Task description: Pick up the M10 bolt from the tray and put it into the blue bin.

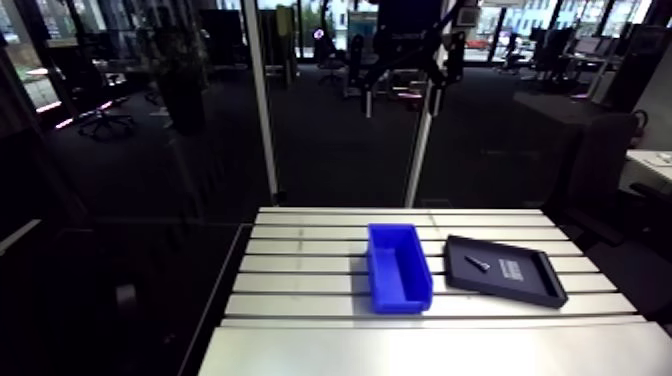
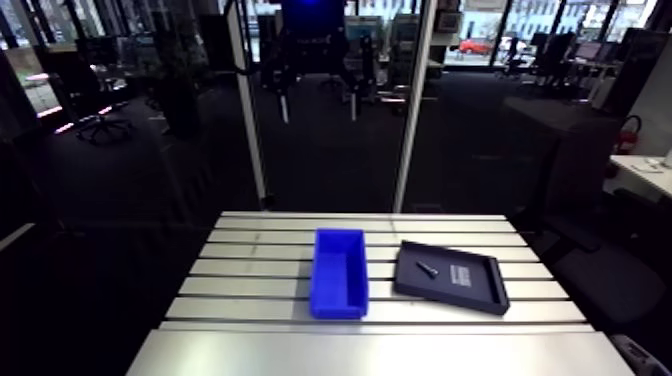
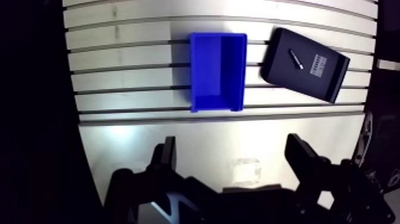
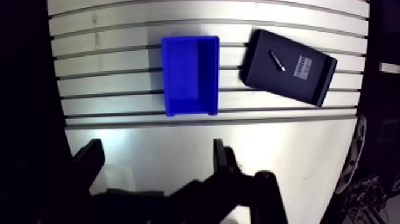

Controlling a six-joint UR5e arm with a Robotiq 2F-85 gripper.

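A small dark M10 bolt (image 3: 296, 59) lies loose in a shallow black tray (image 3: 275, 72), beside a white label (image 3: 317, 64). The tray sits skewed on the slotted table, just right of the blue bin (image 1: 398, 265), which looks empty. My gripper (image 3: 232, 143) hangs high above the smooth front plate, well short of both bin and tray. Its two fingers (image 3: 166, 156) are spread wide with nothing between them. In the arm view the gripper (image 2: 318, 100) shows as a dark shape far above the table.
The aluminium table (image 3: 131, 77) has long slots under the bin and tray and a smooth plate (image 3: 196, 137) at the front. Two upright white posts (image 1: 262, 110) stand behind its far edge. The floor around it is dark.
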